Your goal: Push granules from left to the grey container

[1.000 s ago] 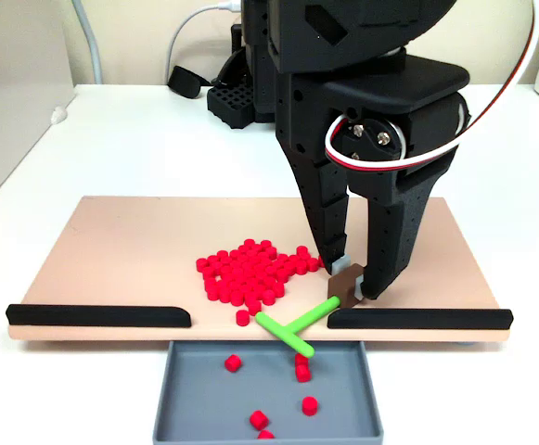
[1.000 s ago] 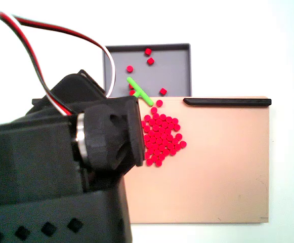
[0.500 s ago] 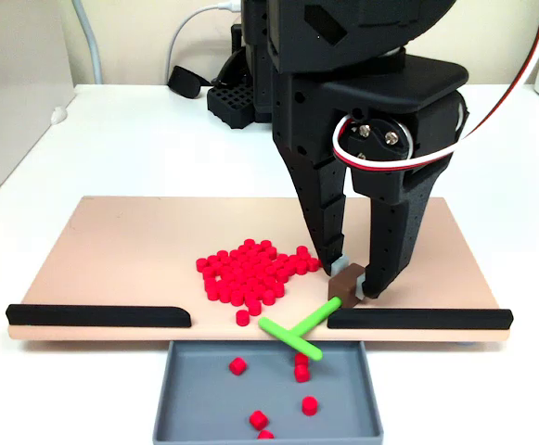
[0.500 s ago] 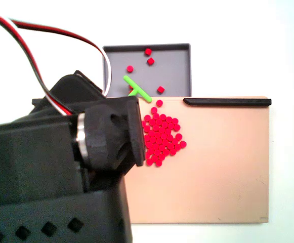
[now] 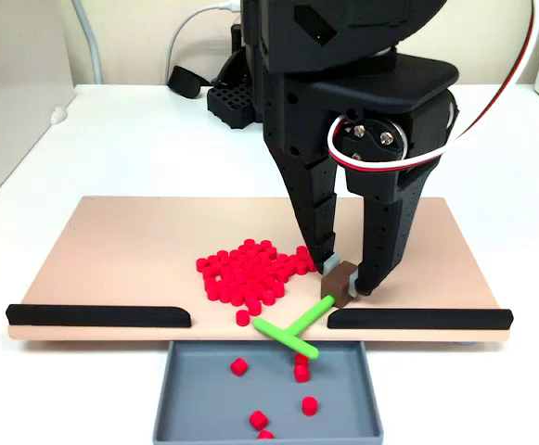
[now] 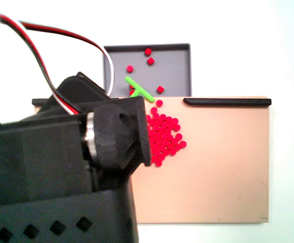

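Observation:
The red granules (image 5: 250, 271) lie in a loose pile mid-board, also seen from above (image 6: 162, 136). One stray granule (image 5: 242, 317) rests at the board's front edge by the gap. The grey container (image 5: 181, 399) sits below that gap with several granules inside; from above it is at the top (image 6: 177, 71). My black gripper (image 5: 345, 280) is shut on the brown handle block of the green T-shaped pusher (image 5: 288, 329), just right of the pile. The pusher's crossbar hangs over the gap and the container's rim (image 6: 139, 87).
The pinkish-beige board (image 5: 121, 250) carries two black edge strips (image 5: 97, 315) (image 5: 417, 318) flanking the gap. The arm's bulk hides the board's left half from above (image 6: 60, 167). Cables and a black base stand behind on the white table (image 5: 223, 97).
The gripper and the pusher's brown block have shifted slightly toward the pile; the green crossbar has turned a little. The pile looks unchanged, but one granule in the container has shifted slightly.

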